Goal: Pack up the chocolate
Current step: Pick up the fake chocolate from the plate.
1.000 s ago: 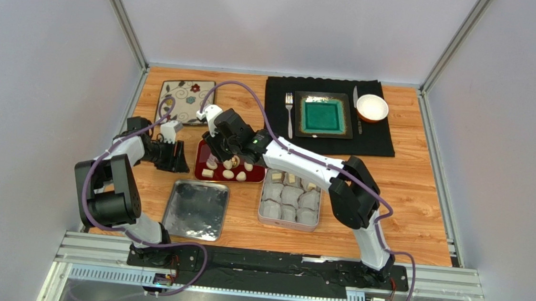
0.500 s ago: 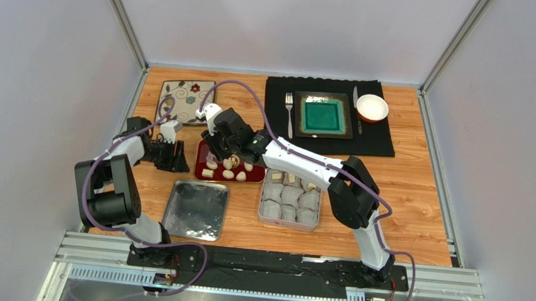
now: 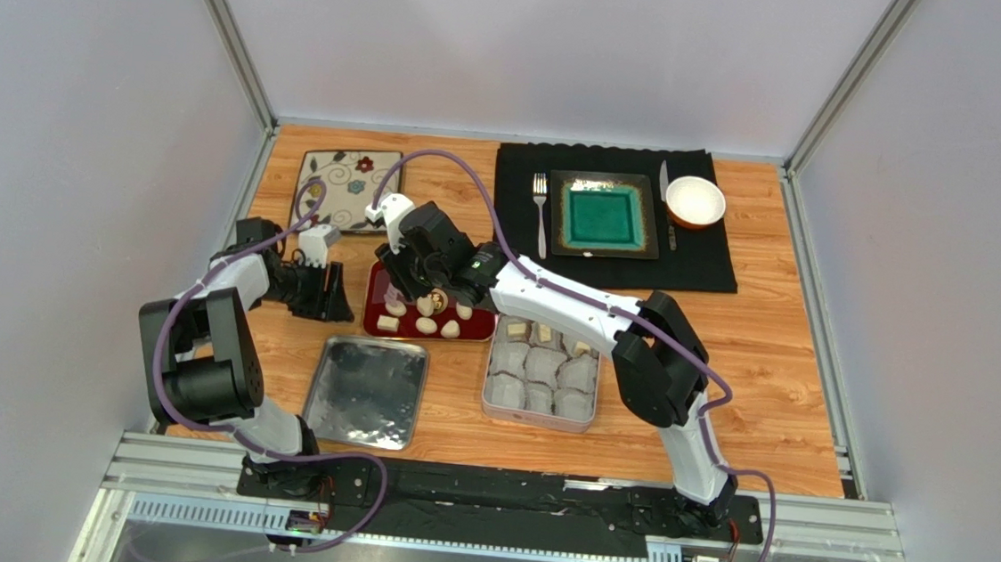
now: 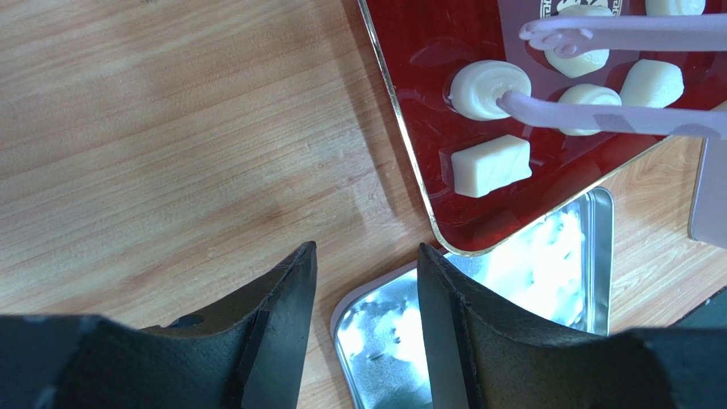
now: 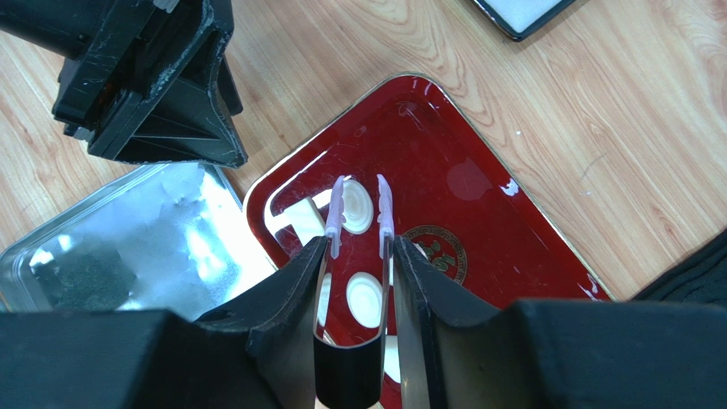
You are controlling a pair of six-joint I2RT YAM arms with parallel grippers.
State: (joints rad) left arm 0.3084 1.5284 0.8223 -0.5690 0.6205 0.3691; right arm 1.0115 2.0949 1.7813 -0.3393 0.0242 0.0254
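Observation:
Several cream chocolate pieces (image 3: 426,325) lie on the red tray (image 3: 377,312). My right gripper (image 5: 358,247) is shut on a pair of tongs (image 5: 354,375) with lilac tips (image 5: 334,217). The tips stand apart on either side of a round swirled chocolate (image 5: 357,206). In the left wrist view one tong tip (image 4: 529,104) touches that swirled chocolate (image 4: 478,88), and a rectangular piece (image 4: 491,164) lies beside it. My left gripper (image 4: 367,256) is open with nothing in it, low over the wood just left of the tray (image 4: 427,51).
A metal tin (image 3: 489,374) lined with white paper cups sits right of the tray. Its lid (image 3: 367,391) lies in front of the tray. A patterned plate (image 3: 339,181) is at the back left. A black mat (image 3: 722,265) holds a green plate, fork and bowl.

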